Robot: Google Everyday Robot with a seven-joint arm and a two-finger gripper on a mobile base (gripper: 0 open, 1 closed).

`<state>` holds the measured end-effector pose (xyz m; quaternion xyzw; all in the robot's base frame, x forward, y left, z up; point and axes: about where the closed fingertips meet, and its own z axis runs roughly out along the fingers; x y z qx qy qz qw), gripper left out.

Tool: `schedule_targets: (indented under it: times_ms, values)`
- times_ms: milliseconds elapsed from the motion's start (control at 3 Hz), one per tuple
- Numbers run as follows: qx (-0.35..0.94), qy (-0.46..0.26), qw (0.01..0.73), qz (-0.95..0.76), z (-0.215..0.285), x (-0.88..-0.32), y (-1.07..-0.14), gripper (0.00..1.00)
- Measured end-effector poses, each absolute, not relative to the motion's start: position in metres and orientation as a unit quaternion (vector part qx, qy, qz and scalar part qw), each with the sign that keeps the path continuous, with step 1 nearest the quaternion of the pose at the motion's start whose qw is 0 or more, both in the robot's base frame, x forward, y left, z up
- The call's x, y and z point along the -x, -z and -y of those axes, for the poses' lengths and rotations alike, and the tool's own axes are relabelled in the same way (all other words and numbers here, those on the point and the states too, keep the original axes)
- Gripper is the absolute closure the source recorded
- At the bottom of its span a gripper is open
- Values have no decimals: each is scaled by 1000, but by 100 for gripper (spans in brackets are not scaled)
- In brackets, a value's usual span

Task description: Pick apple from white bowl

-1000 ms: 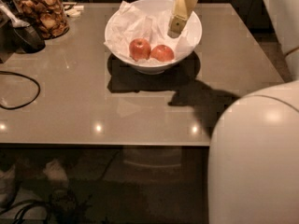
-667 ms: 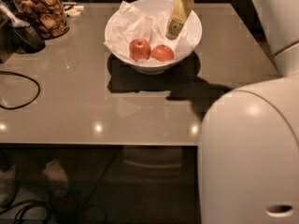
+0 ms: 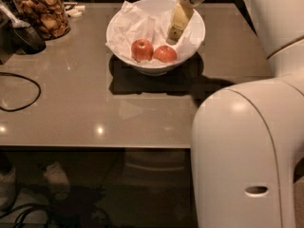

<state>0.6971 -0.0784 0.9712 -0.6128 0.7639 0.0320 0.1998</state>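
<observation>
Tool point(image 3: 174, 32) hangs inside the white bowl point(image 3: 156, 69), just above and behind the apple point(image 3: 165, 54).
Whether the tool is apart or together, I cannot tell. The apple lies near the bowl's front wall. It looks firm, light and smooth-skinned, so likely slippery, and is best gripped across its widest part. A second red apple point(image 3: 142, 50) crowds it, just beside, amid crumpled paper point(image 3: 128, 27). The snack jar point(image 3: 45, 13) and cable point(image 3: 21, 91) on the surface point(image 3: 95, 113) stand well apart.

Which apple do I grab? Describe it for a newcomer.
On the table stands a white bowl. Of its two apples, the apple to grab is the right one, nearest the gripper over the bowl. It is squatter and evenly orange-red; its neighbour is rounder.
</observation>
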Motion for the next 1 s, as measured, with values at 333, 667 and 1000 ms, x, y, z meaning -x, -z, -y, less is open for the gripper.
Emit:
schedule_targets:
  times_ms: [333,667,1000]
  values:
    - [610,-44,191,-768,76,-701,-958,8]
    - [608,-53,182,-771,74,-703,-945,9]
    - [607,-60,174,-773,71,-705,-936,8]
